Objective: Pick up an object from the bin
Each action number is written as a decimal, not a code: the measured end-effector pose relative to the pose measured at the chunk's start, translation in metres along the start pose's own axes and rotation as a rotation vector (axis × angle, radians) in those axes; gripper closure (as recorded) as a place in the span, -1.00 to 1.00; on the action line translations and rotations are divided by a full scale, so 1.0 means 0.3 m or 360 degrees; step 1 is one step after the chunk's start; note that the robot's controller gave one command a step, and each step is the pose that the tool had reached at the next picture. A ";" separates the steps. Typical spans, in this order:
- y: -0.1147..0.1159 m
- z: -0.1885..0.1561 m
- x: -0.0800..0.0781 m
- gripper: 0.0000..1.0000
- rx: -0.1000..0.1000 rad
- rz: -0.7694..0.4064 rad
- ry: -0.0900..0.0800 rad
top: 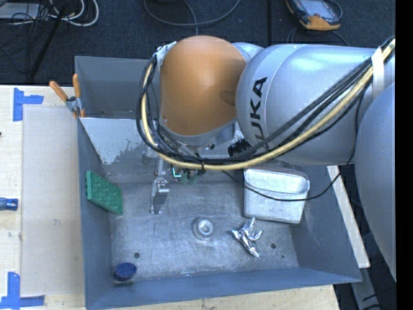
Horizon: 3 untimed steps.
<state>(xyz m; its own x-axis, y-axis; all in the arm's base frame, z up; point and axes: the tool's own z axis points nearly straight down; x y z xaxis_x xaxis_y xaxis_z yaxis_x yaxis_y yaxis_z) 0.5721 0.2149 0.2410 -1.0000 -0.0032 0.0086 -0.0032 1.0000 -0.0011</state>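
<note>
Honestly this pick looks like it's barely started. The arm [310, 108] reaches in from 3 o'clock, and its big orange cover [197, 86] and looped cables [193, 162] sit over the back of the bin [97, 76]. The gripper [157, 202] pokes out underneath, low over the floor at roughly 10 o'clock from the bin's middle. What's under it looks like bare metal. I see nothing in it, and I can't tell if it's open or closed from this angle.

No thing is clearly the target. Here's what's in there:
- a green pad [103, 192] leaning against the wall at 9 o'clock, near the gripper but apart from it
- a round silver piece [204, 227] lying flat near the middle, at about 4 o'clock from the gripper
- a spiky metal piece [248, 237] just beside that one, toward 3 o'clock
- a pale box [275, 194] against the wall at 3 o'clock, partly under the arm
- a blue cap [124, 272] off in the corner at 7 o'clock

So my read is that nothing's been grabbed or lifted. The whole job is left: line up over one thing, close on it, bring it out. The pad and the round silver piece are the closest candidates, but I wouldn't bet on which. That flat round one looks like a pain to get hold of.
</note>
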 end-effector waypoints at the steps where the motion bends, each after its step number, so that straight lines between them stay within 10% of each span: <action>1: 0.098 0.573 -0.130 -1.00 -0.0006 0.0244 -0.0018; 3: 0.109 0.472 -0.117 -1.00 -0.0004 0.0990 -0.0009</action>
<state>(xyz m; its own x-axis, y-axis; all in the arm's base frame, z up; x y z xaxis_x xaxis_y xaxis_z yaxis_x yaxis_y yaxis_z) 0.6058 0.2476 0.0992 -0.8146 0.5800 0.0016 0.5800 0.8146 -0.0017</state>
